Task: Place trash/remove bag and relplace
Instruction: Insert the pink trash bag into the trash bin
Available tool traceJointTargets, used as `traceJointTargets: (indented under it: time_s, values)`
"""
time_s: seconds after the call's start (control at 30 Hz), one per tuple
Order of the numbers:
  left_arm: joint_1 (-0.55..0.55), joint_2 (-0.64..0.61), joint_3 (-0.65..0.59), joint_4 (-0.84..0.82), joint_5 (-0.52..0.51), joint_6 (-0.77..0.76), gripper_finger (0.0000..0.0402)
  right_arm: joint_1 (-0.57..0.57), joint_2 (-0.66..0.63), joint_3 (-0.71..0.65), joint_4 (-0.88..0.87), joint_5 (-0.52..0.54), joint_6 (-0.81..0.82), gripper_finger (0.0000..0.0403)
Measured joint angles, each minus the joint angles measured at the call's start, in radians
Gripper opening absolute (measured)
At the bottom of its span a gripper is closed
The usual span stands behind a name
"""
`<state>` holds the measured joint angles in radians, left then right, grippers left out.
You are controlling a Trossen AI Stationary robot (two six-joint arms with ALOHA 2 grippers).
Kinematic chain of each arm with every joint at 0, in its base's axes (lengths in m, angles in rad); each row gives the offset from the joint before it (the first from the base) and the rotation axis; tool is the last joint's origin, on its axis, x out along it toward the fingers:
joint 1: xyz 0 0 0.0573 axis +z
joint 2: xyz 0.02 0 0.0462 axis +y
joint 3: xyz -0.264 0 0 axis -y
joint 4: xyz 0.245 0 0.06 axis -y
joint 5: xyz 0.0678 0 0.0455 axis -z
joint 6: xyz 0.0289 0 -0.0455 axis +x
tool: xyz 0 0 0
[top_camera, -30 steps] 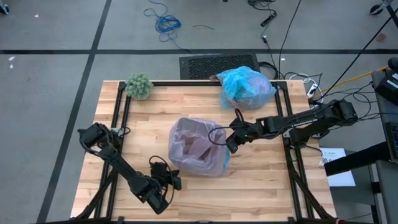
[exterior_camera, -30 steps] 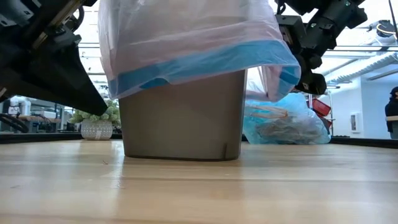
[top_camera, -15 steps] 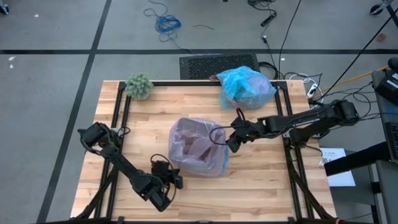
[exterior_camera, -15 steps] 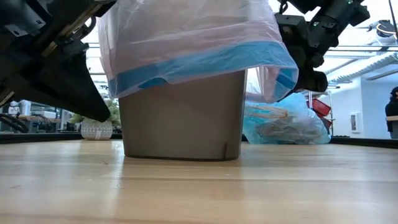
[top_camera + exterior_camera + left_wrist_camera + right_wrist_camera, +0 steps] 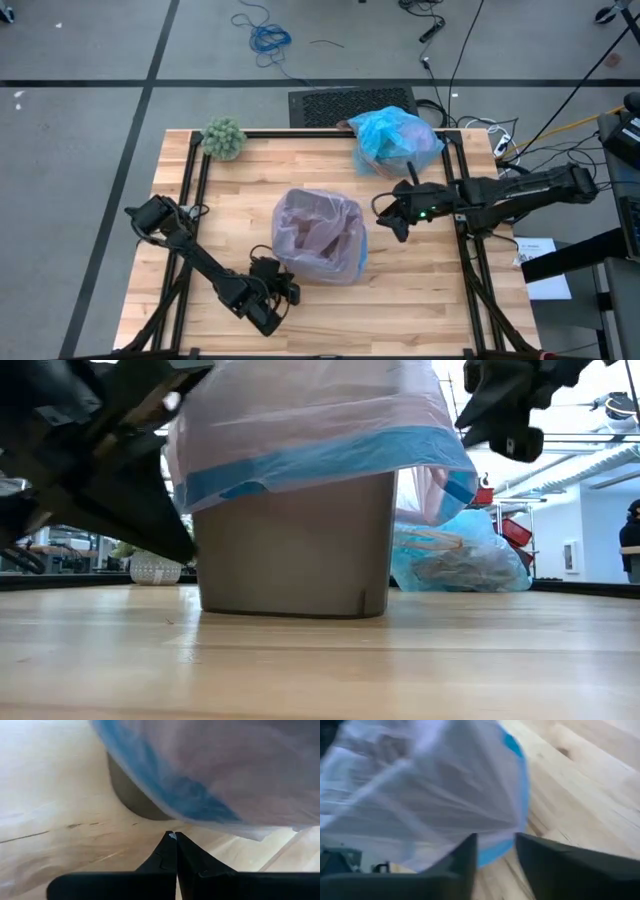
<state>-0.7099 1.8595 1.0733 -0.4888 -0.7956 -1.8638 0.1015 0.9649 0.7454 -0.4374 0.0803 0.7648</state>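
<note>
A brown bin point(image 5: 295, 550) stands mid-table, lined with a translucent pink bag point(image 5: 320, 235) whose blue rim point(image 5: 330, 455) hangs over the bin's walls. The light-blue bag point(image 5: 395, 140) lies on the table at the far right, and crumpled trash point(image 5: 450, 560) shows through it. My right gripper point(image 5: 386, 213) hovers open to the right of the bin, above table height, with nothing between its fingers point(image 5: 465, 862). My left gripper point(image 5: 288, 293) is shut and low at the bin's near left corner; its tips point(image 5: 175, 836) point at the tabletop below the overhanging rim.
A green potted plant sits at the far left corner. A black frame rail point(image 5: 195, 180) runs along the table's sides. Bare wood point(image 5: 420, 290) lies near and right of the bin. Cables and a person point(image 5: 630, 540) are beyond the table.
My right gripper has come away from the pink bag's right rim, rising and drawing back toward the table's right edge; the bag stays draped over the bin. My left gripper has edged a little toward the bin along the near side, still shut.
</note>
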Motion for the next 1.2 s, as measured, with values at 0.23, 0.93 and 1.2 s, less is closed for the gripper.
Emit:
traceJointTargets:
  time_s: [0.23,0.93,1.2]
  values:
    - [0.104,0.000,0.000,0.184,0.068,0.289,0.0000,0.044,-0.034,0.046,0.005,0.000,-0.073,0.0013]
    - [0.319,-0.164,0.000,0.576,0.447,0.912,0.0000,0.065,-0.130,0.052,0.028,0.142,-0.224,0.0000]
    - [0.243,-0.356,0.000,0.456,0.329,0.929,0.0000,0.059,-0.252,0.052,-0.082,0.491,-0.253,0.0000]
